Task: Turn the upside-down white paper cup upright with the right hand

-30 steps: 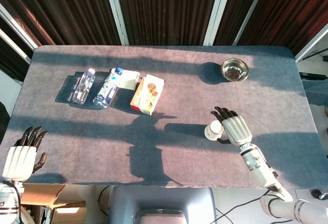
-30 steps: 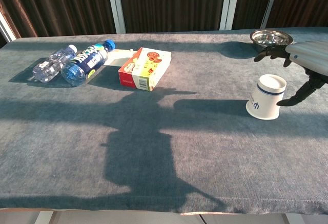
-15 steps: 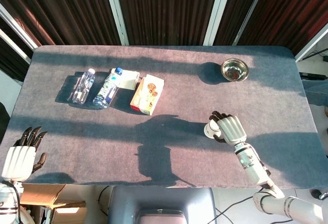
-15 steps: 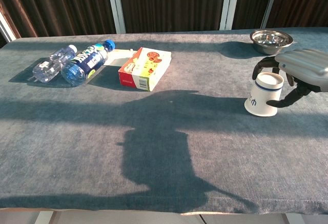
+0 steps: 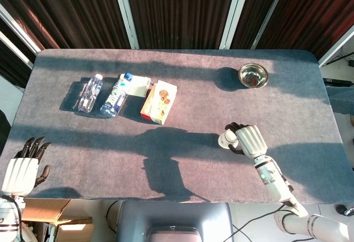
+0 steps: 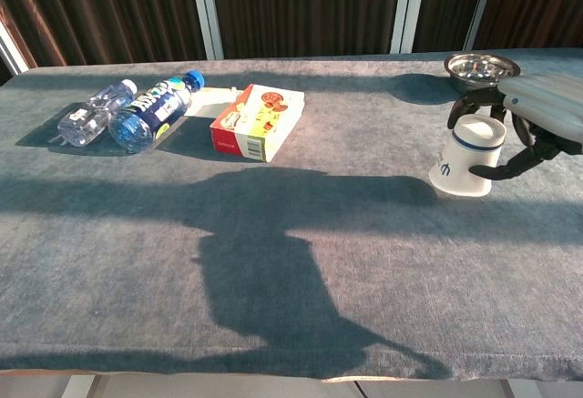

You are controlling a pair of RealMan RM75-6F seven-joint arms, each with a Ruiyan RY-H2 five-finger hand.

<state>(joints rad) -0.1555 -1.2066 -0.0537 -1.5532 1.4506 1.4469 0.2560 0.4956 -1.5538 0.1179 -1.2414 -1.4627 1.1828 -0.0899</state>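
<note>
The grey table (image 5: 182, 98) fills the frame, and at its right in the chest view the right hand (image 6: 537, 116) has its dark fingers (image 6: 474, 102) wrapped round the white paper cup (image 6: 466, 156), which stands upside down, wide mouth on the cloth, slightly tilted. Down at the lower left corner of the head view, the left hand (image 5: 23, 167) is held above the table's near left corner, fingers apart, holding nothing. Upper left lie a printed box (image 6: 258, 121) and two bottles (image 6: 150, 111), with a steel bowl (image 5: 253, 76) upper right.
</note>
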